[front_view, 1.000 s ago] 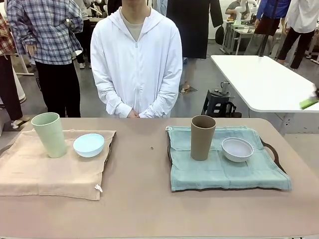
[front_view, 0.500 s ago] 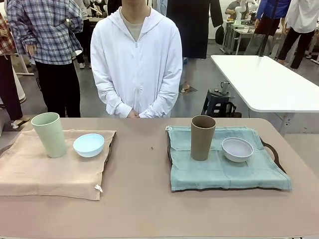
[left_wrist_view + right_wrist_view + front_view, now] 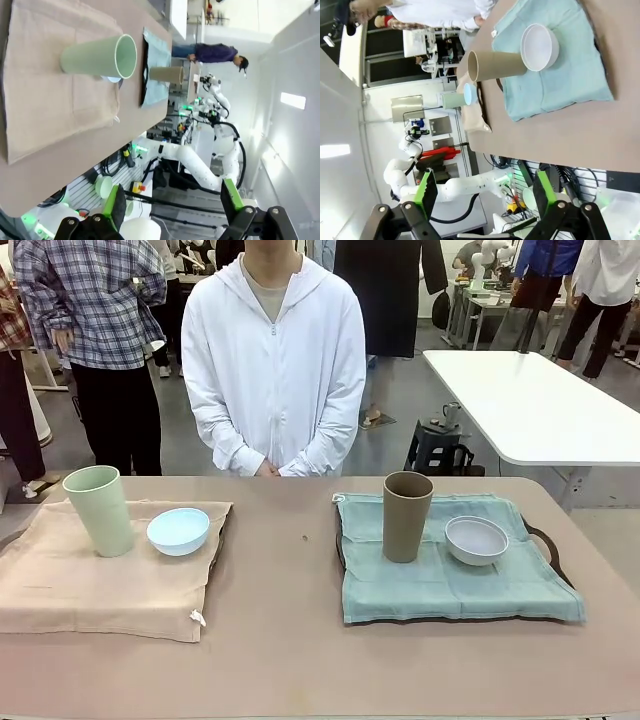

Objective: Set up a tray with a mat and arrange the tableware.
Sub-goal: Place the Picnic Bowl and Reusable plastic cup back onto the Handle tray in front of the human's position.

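Tall matte tan-brown cup (image 3: 407, 516) and white round bowl (image 3: 476, 539) on teal mat, frame right; pale green cup (image 3: 98, 510), light blue bowl (image 3: 178, 530) frame left; both claws (image 3: 172, 210) (image 3: 482, 194) released; tall cups risk tipping if nudged.

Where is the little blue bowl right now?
In the front view, the light blue bowl sits on the beige mat at the table's left side, just right of the pale green cup.
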{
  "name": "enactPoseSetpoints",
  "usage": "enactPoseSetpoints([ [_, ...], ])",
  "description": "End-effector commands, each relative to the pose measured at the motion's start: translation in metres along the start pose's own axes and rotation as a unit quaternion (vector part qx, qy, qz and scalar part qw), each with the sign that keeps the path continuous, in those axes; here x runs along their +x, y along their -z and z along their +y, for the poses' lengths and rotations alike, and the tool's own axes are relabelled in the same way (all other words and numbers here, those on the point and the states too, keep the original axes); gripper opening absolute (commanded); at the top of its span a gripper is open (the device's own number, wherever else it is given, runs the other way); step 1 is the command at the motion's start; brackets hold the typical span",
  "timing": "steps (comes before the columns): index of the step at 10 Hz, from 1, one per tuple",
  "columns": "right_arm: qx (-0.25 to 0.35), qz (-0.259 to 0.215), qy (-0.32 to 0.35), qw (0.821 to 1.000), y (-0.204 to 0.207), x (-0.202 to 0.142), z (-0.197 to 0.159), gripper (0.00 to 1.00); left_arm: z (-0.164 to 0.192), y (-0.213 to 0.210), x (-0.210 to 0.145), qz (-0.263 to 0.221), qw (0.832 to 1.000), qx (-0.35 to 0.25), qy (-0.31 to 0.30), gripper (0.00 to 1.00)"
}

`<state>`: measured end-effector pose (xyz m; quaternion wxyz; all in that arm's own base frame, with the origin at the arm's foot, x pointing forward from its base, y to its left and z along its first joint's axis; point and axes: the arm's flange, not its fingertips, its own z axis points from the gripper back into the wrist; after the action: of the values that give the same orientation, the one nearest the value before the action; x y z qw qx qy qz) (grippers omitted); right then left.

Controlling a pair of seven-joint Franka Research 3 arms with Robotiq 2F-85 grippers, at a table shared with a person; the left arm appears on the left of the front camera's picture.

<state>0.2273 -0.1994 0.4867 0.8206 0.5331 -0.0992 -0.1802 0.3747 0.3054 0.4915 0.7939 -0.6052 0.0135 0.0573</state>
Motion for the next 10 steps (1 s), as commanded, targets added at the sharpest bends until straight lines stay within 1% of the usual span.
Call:
enactPoseSetpoints([
  [1,-0.001,-0.005,-0.005,1.000,-0.0076,-0.0031,-0.0023,1.00,-0.0025,-0.0028,-0.0074,-0.017,1.000,0.004,-0.008,1.00],
  [10,-0.001,-0.005,-0.005,1.000,-0.0076,-0.0031,-0.0023,1.00,-0.0025,-0.0028,-0.0074,-0.017,1.000,0.004,-0.008,1.00],
])
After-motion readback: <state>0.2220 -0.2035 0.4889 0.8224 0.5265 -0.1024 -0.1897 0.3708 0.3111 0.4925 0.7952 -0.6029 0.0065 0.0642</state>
